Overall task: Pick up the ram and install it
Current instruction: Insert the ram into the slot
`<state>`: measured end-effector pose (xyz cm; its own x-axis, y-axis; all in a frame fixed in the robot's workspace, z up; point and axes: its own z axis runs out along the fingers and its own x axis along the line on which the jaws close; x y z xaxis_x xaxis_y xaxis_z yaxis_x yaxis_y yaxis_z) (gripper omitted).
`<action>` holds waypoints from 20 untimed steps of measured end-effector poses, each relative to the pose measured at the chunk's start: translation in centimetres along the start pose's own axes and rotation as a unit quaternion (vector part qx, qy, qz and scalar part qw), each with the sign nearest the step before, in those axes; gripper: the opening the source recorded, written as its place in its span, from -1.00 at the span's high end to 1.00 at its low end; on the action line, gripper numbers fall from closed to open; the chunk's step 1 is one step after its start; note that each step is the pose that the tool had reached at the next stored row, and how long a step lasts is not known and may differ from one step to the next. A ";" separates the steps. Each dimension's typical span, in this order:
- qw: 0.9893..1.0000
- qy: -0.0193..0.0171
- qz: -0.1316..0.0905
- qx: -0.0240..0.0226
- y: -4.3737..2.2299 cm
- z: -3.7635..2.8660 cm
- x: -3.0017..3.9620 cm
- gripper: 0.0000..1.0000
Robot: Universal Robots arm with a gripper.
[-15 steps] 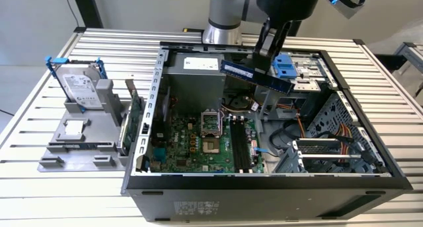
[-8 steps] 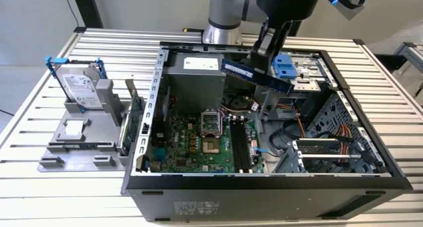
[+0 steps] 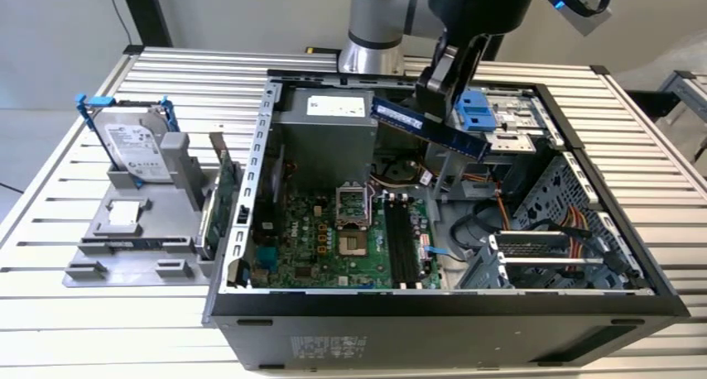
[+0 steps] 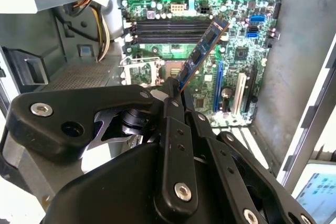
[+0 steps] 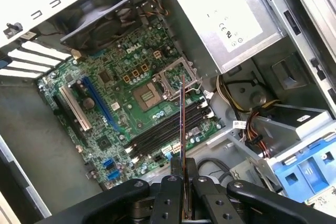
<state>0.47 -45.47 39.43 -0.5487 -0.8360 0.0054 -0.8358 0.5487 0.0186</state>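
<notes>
Entry: gripper (image 3: pixel 429 89), pinched shut on the middle of the ram (image 3: pixel 436 129). It hangs tilted over the open computer case (image 3: pixel 263 189), well above the memory slots (image 5: pixel 163 129). I'd judge it needs squaring with a slot, edge down and level.

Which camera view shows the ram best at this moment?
The exterior view: there the ram turns its long flat side to the camera, above the open case. The second wrist view shows it slanted and foreshortened; the first wrist view shows its thin edge, clamped in the gripper.
</notes>
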 end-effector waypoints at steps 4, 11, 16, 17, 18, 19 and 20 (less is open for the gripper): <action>1.000 0.000 0.012 0.000 0.00 0.00 0.00 1.00; 0.999 -0.001 0.032 0.000 0.00 0.00 0.00 1.00; 0.999 -0.001 0.047 0.000 0.00 0.00 0.00 1.00; 0.999 -0.001 0.050 0.000 0.00 0.00 0.00 1.00; 0.999 -0.001 0.053 0.000 0.00 0.00 0.00 1.00; 0.998 -0.001 0.056 0.000 0.00 0.00 0.00 1.00; 0.998 -0.001 0.059 0.000 0.00 0.00 0.00 1.00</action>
<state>0.47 -45.47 39.43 -0.6435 -0.7654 0.0054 -0.7652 0.6435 0.0186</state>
